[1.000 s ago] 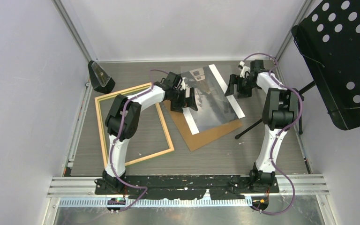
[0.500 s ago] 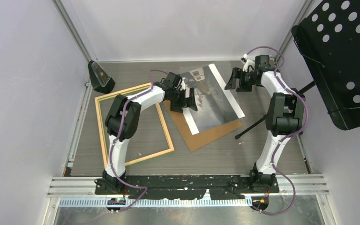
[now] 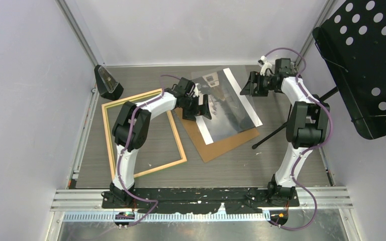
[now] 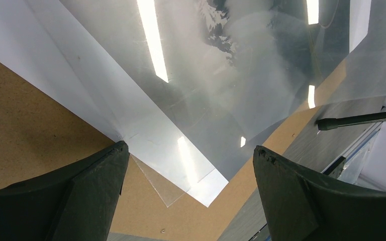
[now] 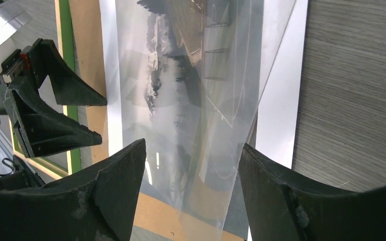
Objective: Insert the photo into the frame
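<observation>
On the brown backing [image 3: 221, 145], the photo [image 3: 226, 113] looks thin, floppy, slick; we'd pinch its white band [image 3: 249, 108]. Left hand [image 4: 189, 148], right hand [image 5: 192, 145] gape, seemingly empty.

grey photo [image 3: 231, 115], pale wood frame [image 3: 156, 167], brown backing [image 3: 221, 145]

I see the photo [image 3: 229, 111] glossy, catching lamp glare; the brown board [image 3: 223, 144] under it matt and speckled; the frame [image 3: 110, 145] pale bare wood at left.
</observation>
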Robot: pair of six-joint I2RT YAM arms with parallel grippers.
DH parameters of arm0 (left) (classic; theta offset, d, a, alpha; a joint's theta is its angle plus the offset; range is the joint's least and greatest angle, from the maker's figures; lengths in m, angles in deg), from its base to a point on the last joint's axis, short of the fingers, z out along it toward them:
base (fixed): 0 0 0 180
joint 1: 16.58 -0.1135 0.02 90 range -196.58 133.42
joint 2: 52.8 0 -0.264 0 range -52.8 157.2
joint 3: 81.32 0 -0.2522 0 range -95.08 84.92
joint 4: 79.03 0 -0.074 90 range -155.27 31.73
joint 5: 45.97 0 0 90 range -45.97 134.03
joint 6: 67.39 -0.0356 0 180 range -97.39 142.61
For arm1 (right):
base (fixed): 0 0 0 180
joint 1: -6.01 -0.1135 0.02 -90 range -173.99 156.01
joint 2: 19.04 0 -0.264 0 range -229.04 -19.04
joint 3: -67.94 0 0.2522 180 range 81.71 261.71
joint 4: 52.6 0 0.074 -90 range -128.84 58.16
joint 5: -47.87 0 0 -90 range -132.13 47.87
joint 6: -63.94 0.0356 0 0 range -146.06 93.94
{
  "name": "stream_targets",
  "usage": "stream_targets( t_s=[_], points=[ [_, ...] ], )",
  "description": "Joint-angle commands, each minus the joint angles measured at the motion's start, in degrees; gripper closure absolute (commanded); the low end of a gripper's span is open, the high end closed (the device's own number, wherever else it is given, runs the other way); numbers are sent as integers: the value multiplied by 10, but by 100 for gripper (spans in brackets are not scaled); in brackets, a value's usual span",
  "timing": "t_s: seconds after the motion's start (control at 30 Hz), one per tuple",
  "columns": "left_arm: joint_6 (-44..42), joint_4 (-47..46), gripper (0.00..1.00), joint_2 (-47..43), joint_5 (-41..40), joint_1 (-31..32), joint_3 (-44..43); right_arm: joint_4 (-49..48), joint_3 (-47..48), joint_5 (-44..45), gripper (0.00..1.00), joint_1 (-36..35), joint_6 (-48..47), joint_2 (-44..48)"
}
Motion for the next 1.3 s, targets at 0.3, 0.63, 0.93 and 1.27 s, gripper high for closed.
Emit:
stream_targets(
  t_s=[0.3, 0.63, 0.93, 1.27],
  points=[
    [-11, 13, 1, 11, 0, 9, 17, 36, 17, -82, 29, -8, -52, -12],
    [-11, 13, 1, 11, -2, 9, 17, -5, 47, -69, 36, -14, 4, -42],
    [-13, 13, 1, 11, -2, 8, 17, -39, 56, -50, 54, -26, 50, -50],
    [-14, 14, 1, 4, 0, 7, 17, -40, 47, -53, 88, -22, 49, -30]
  ],
)
